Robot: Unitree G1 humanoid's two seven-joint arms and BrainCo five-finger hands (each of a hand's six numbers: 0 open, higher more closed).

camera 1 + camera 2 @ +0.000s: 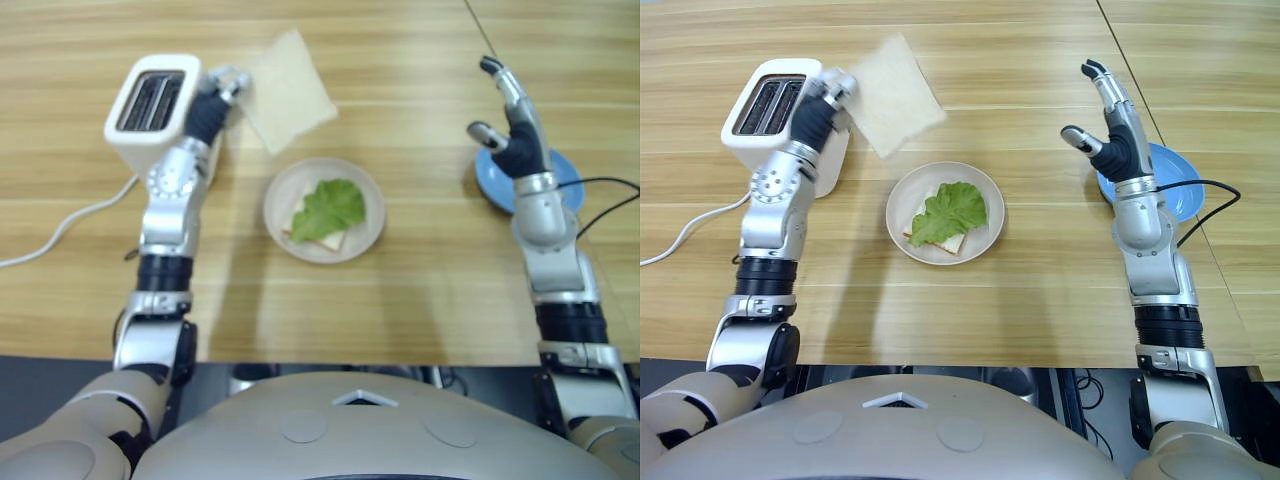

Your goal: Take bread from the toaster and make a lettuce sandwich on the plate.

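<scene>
The fingers of my left hand (pixel 820 112) grip a bread slice (pixel 895 92) by its edge, just beside the toaster (pixel 768 112). Nearby, lettuce (pixel 950 212) lies on another slice on the plate (pixel 896 236). My right hand (pixel 1116 138) is spread and bare, above a blue dish (pixel 1176 186).

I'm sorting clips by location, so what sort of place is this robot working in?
Probably a staged kitchen-style tabletop rather than a full kitchen: a wooden table carries a corded toaster and a plate with bread and lettuce, and the left hand holds a bread slice.
</scene>
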